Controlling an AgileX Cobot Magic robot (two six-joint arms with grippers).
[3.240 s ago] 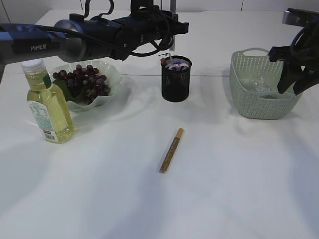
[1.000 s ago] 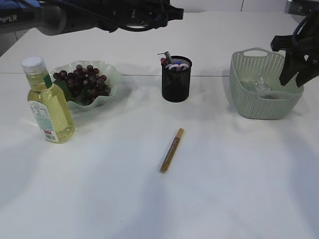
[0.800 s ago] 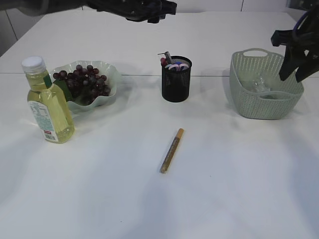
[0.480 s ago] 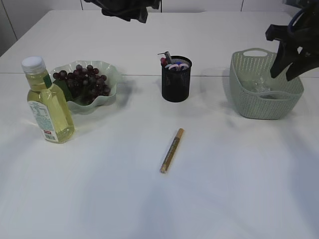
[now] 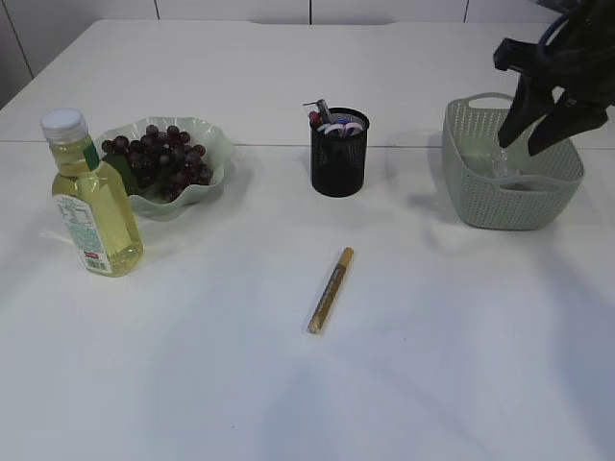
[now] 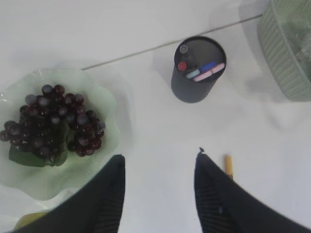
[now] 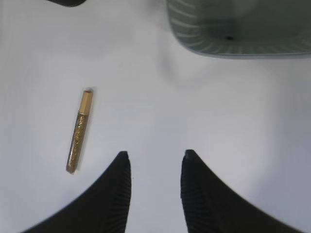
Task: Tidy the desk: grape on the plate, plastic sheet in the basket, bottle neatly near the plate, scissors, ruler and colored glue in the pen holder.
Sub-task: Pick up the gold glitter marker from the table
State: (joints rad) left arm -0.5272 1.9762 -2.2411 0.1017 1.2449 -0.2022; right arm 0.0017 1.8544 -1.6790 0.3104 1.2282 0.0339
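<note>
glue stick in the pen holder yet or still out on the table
Still out. The gold glue stick lies flat on the white table, apart from the black pen holder.

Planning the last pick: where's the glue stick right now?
The glue stick lies flat on the bare table, centre of the exterior view, in front of the pen holder, apart from everything.

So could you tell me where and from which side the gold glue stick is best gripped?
Grip the glue stick at mid-barrel, coming straight down from above. It lies flat and alone on the table, so the claw should close across its narrow width.
</note>
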